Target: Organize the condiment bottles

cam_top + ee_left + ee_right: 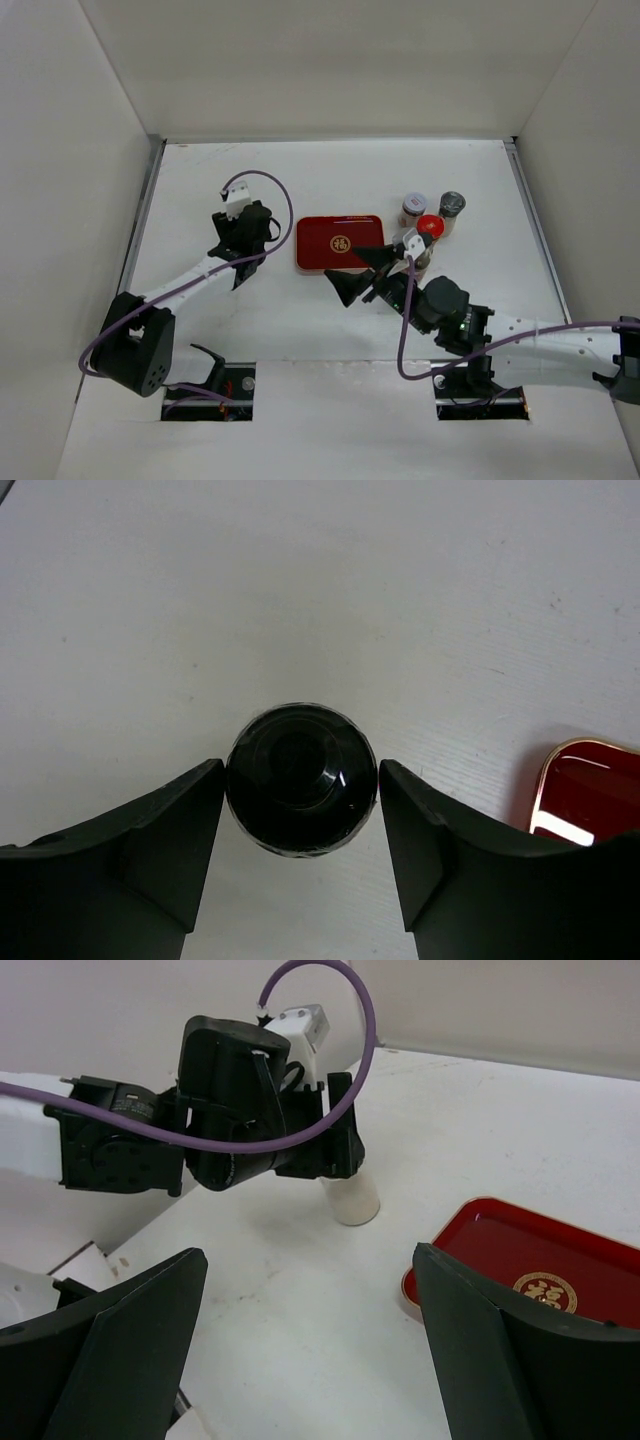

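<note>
One short white plastic bottle with black cap (300, 790) stands upright on white surface (300, 580), centred within left claw (300, 766) for even side pinch. Jaws flank cap; actual contact cannot be told. Right claw (310, 1260) spread, empty, clear of the pick.

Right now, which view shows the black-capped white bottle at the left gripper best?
Left wrist: the bottle's black cap, top-down and centred, flanked by the left gripper. Right wrist shows only its white body from the side, under that gripper. Top external: the gripper hides it.
</note>
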